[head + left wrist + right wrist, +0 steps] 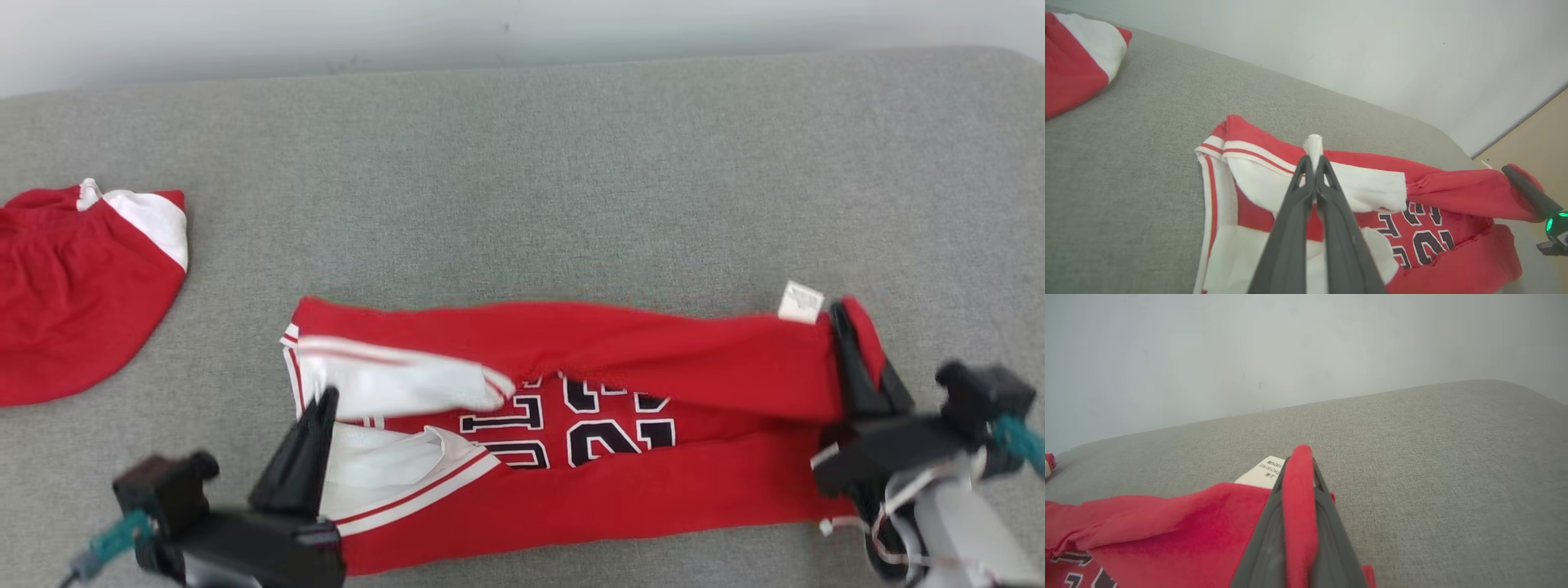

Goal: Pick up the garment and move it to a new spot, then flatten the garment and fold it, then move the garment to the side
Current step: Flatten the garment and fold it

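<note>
A: Where do we have the garment (620, 359)?
B: On the grey worktop (522, 163), toward the near edge, laid lengthwise from left to right between our two hands. It's a red jersey, with white panels and red stripes at our left end.
A: Flat?
B: Not quite. The far long edge is folded toward us over the print (571, 425), and the near long edge lies as a red band below it. In the strip between, we can read only parts of dark, white-outlined characters. In the left wrist view the far fold looks lifted off the worktop toward the right end.
A: And the left hand (325, 400)?
B: Closed, fingers pressed together, with a nub of white cloth pinched at the tips. It sits at the garment's left end, over the white panels.
A: And the right hand (839, 318)?
B: Closed on the garment too. A ridge of red cloth runs up between its two fingers and pokes past the tips. It grips the far right corner.
A: Anything by that corner?
B: A white care label (800, 302), just beside the fingertips, on their left. Its print is too small for us to read.
A: What else is on the worktop?
B: A second red-and-white cloth (82, 302) at our far left, well apart from the garment and partly cut off by the frame edge. There's a pale wall (522, 24) behind the far edge.
</note>
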